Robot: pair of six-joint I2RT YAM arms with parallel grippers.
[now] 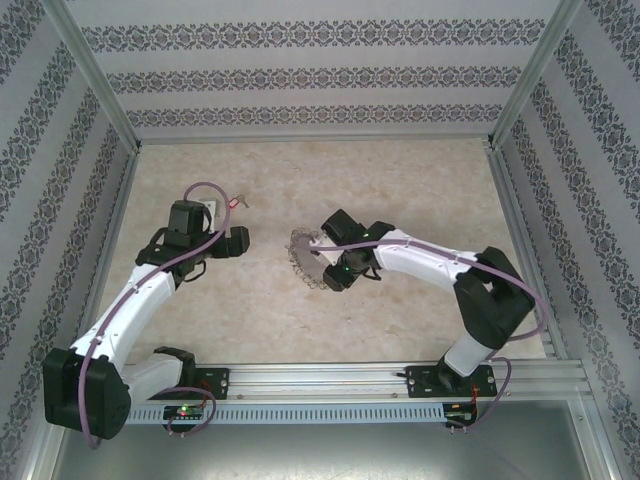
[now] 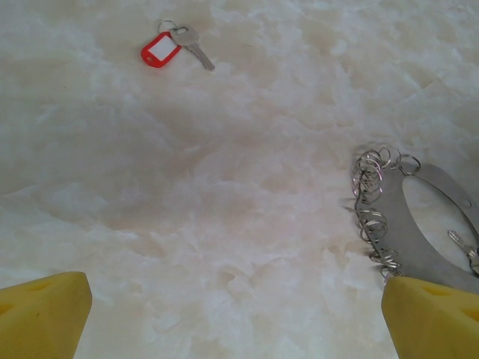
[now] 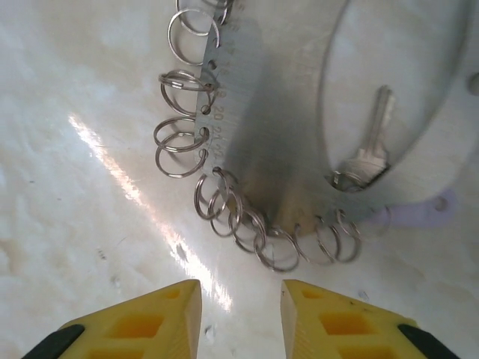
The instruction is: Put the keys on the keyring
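The keyring (image 3: 254, 112) is a flat silvery metal loop lying on the table, with several small split rings (image 3: 224, 206) fringing its outer edge. One silver key (image 3: 372, 142) lies inside the loop, its head at the inner edge. My right gripper (image 3: 242, 288) hovers just short of the fringe, jaws a little apart with only table between them. A key with a red tag (image 2: 159, 49) lies alone, far ahead of my left gripper (image 2: 236, 292). That gripper stands wide open and holds nothing, with the keyring (image 2: 397, 217) beside its right finger. The top view shows the keyring (image 1: 303, 248) between both arms.
The table is pale marbled stone (image 1: 400, 180), walled by patterned panels and aluminium posts. A metal rail (image 1: 330, 380) at the near edge carries both arm bases. Purple cables run along each arm.
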